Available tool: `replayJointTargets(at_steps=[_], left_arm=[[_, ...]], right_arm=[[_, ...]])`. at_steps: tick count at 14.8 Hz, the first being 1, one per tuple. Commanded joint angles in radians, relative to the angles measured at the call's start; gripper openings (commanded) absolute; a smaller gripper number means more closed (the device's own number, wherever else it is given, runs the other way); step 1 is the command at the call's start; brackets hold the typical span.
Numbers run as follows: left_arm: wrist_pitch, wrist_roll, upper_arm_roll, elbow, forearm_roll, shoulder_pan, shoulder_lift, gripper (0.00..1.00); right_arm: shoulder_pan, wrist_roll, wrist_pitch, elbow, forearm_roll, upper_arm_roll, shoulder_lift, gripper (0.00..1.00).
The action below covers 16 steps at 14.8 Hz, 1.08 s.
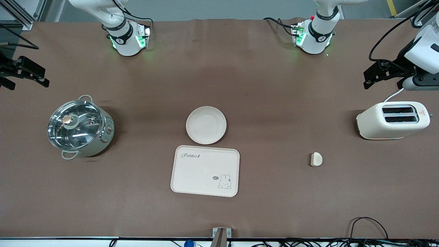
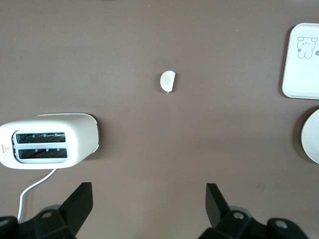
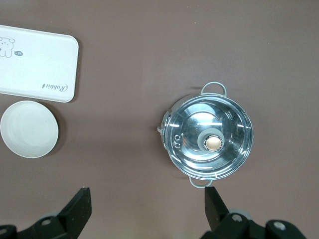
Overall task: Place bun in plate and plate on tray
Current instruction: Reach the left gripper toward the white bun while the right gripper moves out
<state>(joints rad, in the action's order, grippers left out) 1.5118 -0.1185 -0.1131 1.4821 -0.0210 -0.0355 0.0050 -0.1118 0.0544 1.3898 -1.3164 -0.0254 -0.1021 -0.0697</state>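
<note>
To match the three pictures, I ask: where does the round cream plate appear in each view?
Front view: round cream plate at centre, touching the rectangular rabbit tray.
Left wrist view: cut by the picture's edge.
Right wrist view: whole.
Shared landmark: the tray beside it.

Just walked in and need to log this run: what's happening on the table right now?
Nothing is being handled yet. The left gripper hangs open above the toaster, the right gripper open above the lidded pot; both arms wait. The bun lies bare on the table toward the left arm's end. The plate is empty, just farther from the front camera than the empty tray.
</note>
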Motion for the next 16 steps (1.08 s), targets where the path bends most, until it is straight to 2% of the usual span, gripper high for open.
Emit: replayJointTargets(at_steps=[1,4,6,9,11,13,16], left_arm=[[-0.012,0.003,-0.002,0.0,0.01,-0.001,-0.008,1.0],[-0.012,-0.004,-0.002,-0.005,0.007,0.005,0.003,1.0],[-0.01,0.002,0.004,-0.009,0.01,0.009,0.048,1.0],[0.03,-0.004,0.007,-0.032,0.013,0.009,0.168,1.0],[0.089,-0.021,0.006,-0.031,0.009,-0.009,0.255,1.0],[0.19,-0.029,0.0,-0.022,0.006,-0.017,0.34,1.0],[0.269,-0.072,-0.002,-0.011,0.007,-0.017,0.45,1.0]], right_arm=[[-0.003,-0.015,-0.005,-0.029,-0.01,-0.002,0.033,1.0],[-0.003,-0.015,-0.003,-0.03,-0.01,-0.002,0.033,1.0],[-0.003,-0.015,-0.003,-0.03,-0.01,-0.002,0.033,1.0],[-0.003,-0.015,-0.003,-0.03,-0.013,-0.001,0.031,1.0],[0.004,-0.015,-0.024,-0.035,-0.088,-0.007,0.031,1.0],[-0.005,-0.015,-0.031,-0.04,-0.1,-0.005,0.028,1.0],[-0.006,-0.015,0.023,-0.082,-0.126,-0.005,0.002,1.0]])
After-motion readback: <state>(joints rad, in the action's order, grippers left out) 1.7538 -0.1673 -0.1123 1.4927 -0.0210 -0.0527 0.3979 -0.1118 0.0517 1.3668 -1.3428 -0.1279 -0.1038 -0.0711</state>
